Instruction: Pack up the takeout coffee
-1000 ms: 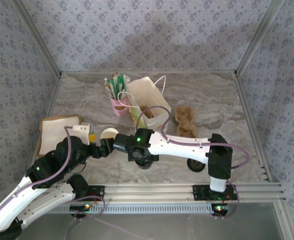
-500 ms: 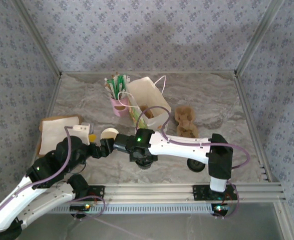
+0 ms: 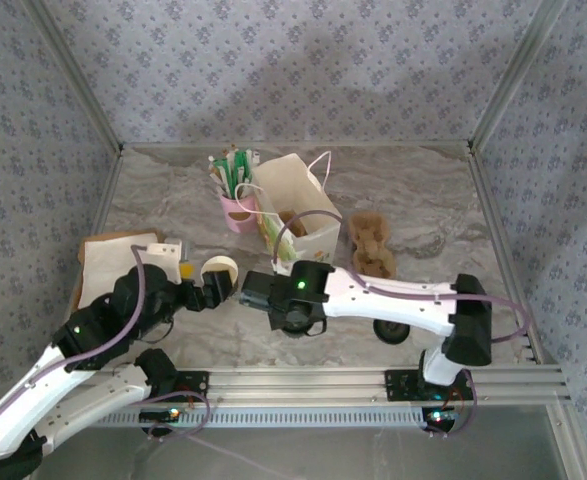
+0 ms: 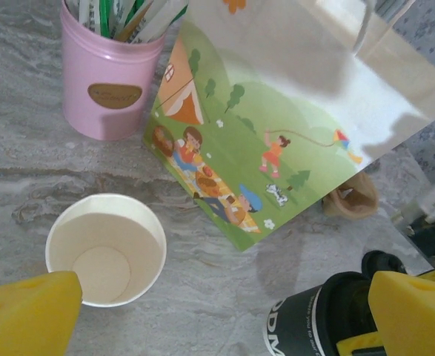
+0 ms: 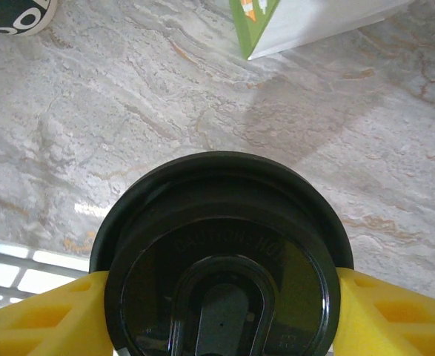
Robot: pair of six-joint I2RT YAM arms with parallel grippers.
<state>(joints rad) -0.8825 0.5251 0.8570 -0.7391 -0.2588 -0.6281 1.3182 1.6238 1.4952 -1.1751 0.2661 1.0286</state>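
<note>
One takeout coffee (image 5: 221,252) sits at the near middle of the table (image 5: 128,111). From straight above in the right wrist view it is a round black lid, with the cup wall hidden under it. Closed on it: right gripper (image 5: 218,315), a yellow finger (image 5: 47,319) against the lid rim on each side. Cannot tell whether the cup base rests on the marbled top or hangs clear.

Just beyond the coffee, apart from it, stands a white bag (image 4: 291,126), upright, mouth open, a picnic scene printed on its side. Against the bag's left side is a pink cup (image 4: 110,89) stuffed with green and white sticks.

Left of the coffee is the left gripper (image 4: 224,311), jaws spread wide, nothing between them. One of its yellow fingers overlaps the near rim of a lidless paper cup (image 4: 104,252), which is upright and cream-white inside. Contact cannot be told.

Right of the coffee, near the table's front edge, a loose black lid (image 3: 391,330) lies flat. A brown lump (image 3: 371,245) sits right of the bag. At far left a white sheet (image 3: 113,265) lies on a brown board.
</note>
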